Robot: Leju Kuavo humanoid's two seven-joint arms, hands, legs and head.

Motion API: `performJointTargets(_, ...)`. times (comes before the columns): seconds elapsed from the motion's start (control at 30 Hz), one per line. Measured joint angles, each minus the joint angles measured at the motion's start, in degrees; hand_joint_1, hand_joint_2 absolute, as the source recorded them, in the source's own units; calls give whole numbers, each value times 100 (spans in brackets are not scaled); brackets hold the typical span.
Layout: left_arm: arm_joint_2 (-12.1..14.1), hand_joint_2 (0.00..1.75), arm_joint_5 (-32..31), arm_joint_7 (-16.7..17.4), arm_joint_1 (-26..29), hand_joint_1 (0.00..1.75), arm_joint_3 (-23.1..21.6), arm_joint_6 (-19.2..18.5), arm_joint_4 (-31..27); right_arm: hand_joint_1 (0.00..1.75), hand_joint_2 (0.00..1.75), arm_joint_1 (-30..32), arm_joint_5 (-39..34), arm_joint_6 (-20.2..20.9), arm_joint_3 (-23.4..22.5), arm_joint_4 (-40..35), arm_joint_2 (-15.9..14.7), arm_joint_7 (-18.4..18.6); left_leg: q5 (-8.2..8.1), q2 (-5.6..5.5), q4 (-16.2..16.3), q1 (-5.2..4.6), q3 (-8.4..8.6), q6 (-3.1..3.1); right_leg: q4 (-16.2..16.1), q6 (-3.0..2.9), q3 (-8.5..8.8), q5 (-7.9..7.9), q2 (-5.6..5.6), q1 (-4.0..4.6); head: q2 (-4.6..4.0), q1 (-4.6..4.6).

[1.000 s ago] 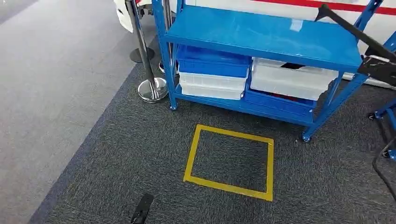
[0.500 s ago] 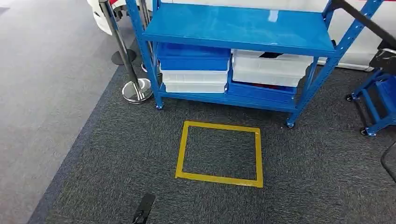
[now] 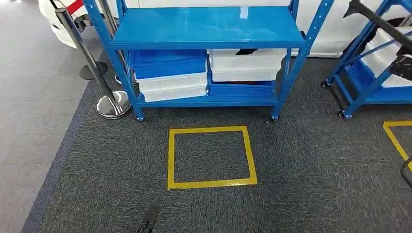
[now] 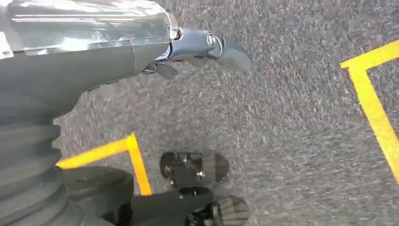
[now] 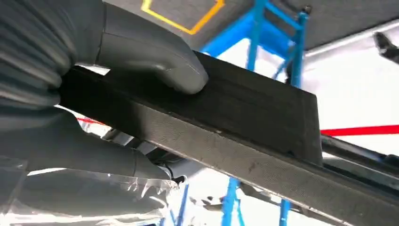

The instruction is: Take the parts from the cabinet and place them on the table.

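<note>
My right hand (image 5: pixel 89 80) grips a long flat black part (image 5: pixel 244 127), thumb pressed on its upper face. The same black part (image 3: pixel 376 19) juts across the top right of the head view. The blue cabinet (image 3: pixel 204 26) stands ahead on the carpet, its top shelf bare. Its lower shelf carries a blue bin (image 3: pixel 167 63) stacked on white bins (image 3: pixel 170 87), and beside them a white bin (image 3: pixel 248 65) on another blue bin (image 3: pixel 243 90). My left hand (image 4: pixel 155 56) hangs over the carpet, thumb and dark fingers (image 4: pixel 202 167) apart, holding nothing.
A yellow taped square (image 3: pixel 211 156) marks the carpet in front of the cabinet. A chrome stanchion (image 3: pixel 111 104) stands at its left corner. A second blue wheeled rack (image 3: pixel 362 82) stands at the right, with more yellow tape (image 3: pixel 396 136) below it.
The camera has swung to the right: the cabinet and yellow square now sit further left, and the second blue rack and more yellow tape have come into view. The right hand still holds the black part.
</note>
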Motion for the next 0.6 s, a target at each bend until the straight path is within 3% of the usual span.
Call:
performJointTargets(0.03, 2, 175, 0, -4, -4, 0, -13, -11, 0, 175, 175, -5, -2, 2, -26, -28, -43, -22, 45, 59, -63, -26, 14, 23, 116, 7, -70, -109, -401, 53, 2, 2)
performJointTargets(0.07, -15, 175, -2, -17, 5, 0, -35, -20, 0, 175, 175, -23, -2, -2, -33, -42, -78, -20, 73, 136, -86, -44, 12, 45, 443, 22, -230, -347, -657, 66, 0, -2)
performJointTargets(0.13, -15, 175, -2, -22, 45, 0, -52, -63, 0, 175, 175, 43, -17, -7, -37, -96, -87, -13, 69, 319, -78, -55, -4, 41, 1301, 81, -600, -734, -825, 50, 0, 0)
performJointTargets(0.17, -15, 175, -2, -22, 54, 0, -52, -81, 0, 175, 175, 109, -20, -7, -35, -127, -91, -22, 63, 406, -77, -55, -6, 39, 1548, 104, -707, -793, -849, 35, 0, -2)
performJointTargets(0.2, -15, 175, -4, -24, 51, 0, -57, -109, 0, 175, 175, 162, -20, -9, -37, -160, -107, -20, 55, 497, -70, -54, -9, 37, 1543, 124, -695, -722, -868, 10, 0, 0)
performJointTargets(0.23, -24, 175, -18, -26, 44, 0, -68, -127, 0, 175, 175, 206, -20, -15, -39, -188, -144, -15, 43, 566, -54, -53, -18, 27, 1318, 144, -556, -561, -896, -10, 0, 0)
performJointTargets(0.27, -28, 175, -61, -26, 44, 0, -83, -168, 0, 175, 175, 246, -26, -22, -54, -255, -212, 6, 22, 630, -26, -50, -25, 8, 882, 156, -290, -342, -947, -24, 0, 0)
performJointTargets(0.3, -31, 175, -92, -24, 46, 0, -85, -201, 0, 175, 175, 269, -33, -24, -74, -322, -266, 29, -17, 697, 21, -47, -29, -14, 329, 168, 43, -123, -1064, -31, 0, 0)
performJointTargets(0.33, -28, 175, -98, -18, 45, 0, -87, -236, 0, 175, 175, 295, -41, -30, -118, -404, -347, 61, -49, 746, 59, -79, -35, -54, 35, 140, 179, -229, -1374, 31, 0, 0)
performJointTargets(0.37, -35, 175, -101, -13, 44, 0, -92, -260, 0, 175, 175, 305, -48, -37, -148, -463, -373, 72, -83, 787, 109, -122, -42, -89, 11, 27, 170, -181, -1330, 60, 0, -4)
performJointTargets(0.4, -30, 175, -105, 2, 44, 0, -98, -291, 0, 175, 175, 375, -55, -44, -181, -520, -439, 101, -92, 836, 75, -121, -33, -115, 46, -32, 161, -197, -1218, 66, 0, 0)
performJointTargets(0.47, -24, 175, -114, 44, 44, 0, -136, -345, 0, 175, 175, 541, -83, -70, -210, -601, -572, 157, -119, 950, 74, -128, 12, -163, 42, -86, 146, -200, -1110, 81, 2, -4)
performJointTargets(0.5, -24, 175, -144, 59, 41, 0, -161, -371, 0, 175, 175, 626, -87, -90, -238, -642, -690, 177, -165, 950, 103, -117, -7, -210, 18, -139, 152, -174, -1035, 33, 0, 2)
performJointTargets(0.53, -20, 175, -195, 81, 43, 0, -188, -402, 0, 175, 175, 712, -85, -137, -293, -737, -728, 183, -286, 679, 228, -81, -36, -248, 15, -159, 146, -167, -976, 32, 2, -5)
performJointTargets(0.57, -20, 175, -223, 94, 49, 0, -210, -417, 0, 175, 175, 779, -81, -193, -359, -767, -795, 217, -494, 460, 535, -71, -153, -247, 15, -200, 138, -162, -958, 31, 2, -2)
performJointTargets(0.6, -17, 175, -236, 124, 65, 0, -227, -428, 0, 175, 175, 833, -64, -216, -404, -798, -828, 238, -741, 360, 1006, -72, -348, -250, 16, -229, 123, -149, -868, 34, 0, -4)
